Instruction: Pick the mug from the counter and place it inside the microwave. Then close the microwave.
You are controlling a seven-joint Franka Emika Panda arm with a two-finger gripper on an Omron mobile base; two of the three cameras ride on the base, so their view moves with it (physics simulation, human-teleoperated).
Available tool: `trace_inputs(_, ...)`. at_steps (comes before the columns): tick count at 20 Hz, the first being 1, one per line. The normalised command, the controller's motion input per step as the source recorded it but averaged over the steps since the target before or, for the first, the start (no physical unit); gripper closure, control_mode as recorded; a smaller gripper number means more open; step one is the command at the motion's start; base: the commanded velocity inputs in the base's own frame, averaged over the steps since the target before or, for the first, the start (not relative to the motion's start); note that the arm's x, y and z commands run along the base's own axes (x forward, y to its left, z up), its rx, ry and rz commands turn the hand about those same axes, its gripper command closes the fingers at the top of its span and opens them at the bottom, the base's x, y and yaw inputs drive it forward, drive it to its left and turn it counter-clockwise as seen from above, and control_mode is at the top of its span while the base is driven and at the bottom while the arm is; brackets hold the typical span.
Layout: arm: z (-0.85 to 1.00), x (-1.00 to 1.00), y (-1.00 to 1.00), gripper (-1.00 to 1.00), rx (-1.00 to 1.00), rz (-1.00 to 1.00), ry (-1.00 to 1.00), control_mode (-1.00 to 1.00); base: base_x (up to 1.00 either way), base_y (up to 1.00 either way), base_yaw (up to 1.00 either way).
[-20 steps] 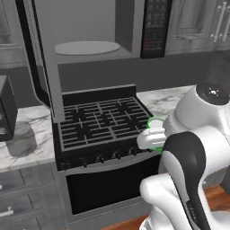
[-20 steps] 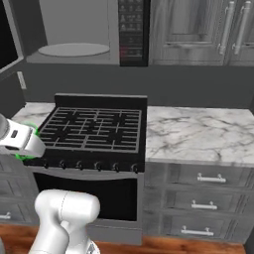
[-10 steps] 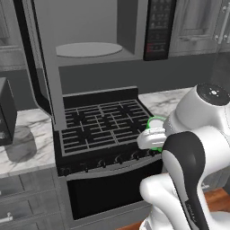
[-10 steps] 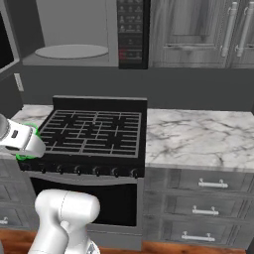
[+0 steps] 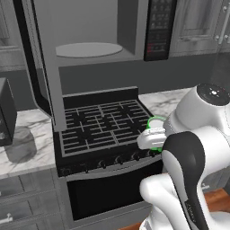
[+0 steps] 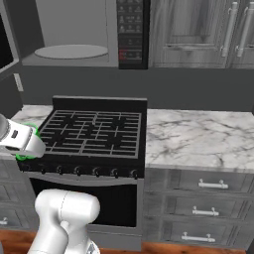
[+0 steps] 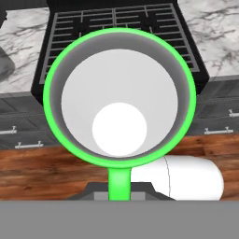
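Green mug (image 5: 156, 123) at stove's (image 5: 101, 123) right edge, microwave (image 5: 96, 33) open above.

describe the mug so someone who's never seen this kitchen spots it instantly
Start at the black stove under the open microwave. Off the stove's front corner, the white arm's gripper carries the mug in the air. It is the one bright green thing here, whitish inside, unlike the grey jar on the marble counter.

Black stove (image 6: 94, 134), grey cabinets (image 6: 198, 30), wooden floor (image 7: 42, 163).
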Motion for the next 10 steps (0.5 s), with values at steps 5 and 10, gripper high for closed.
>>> trace_inputs(5,0.00,0.00,0.00,1.00,0.00,0.00,0.00,1.00,0.00,0.00,0.00)
trace_inputs(10,0.00,0.00,0.00,1.00,0.00,0.00,0.00,1.00,0.00,0.00,0.00)
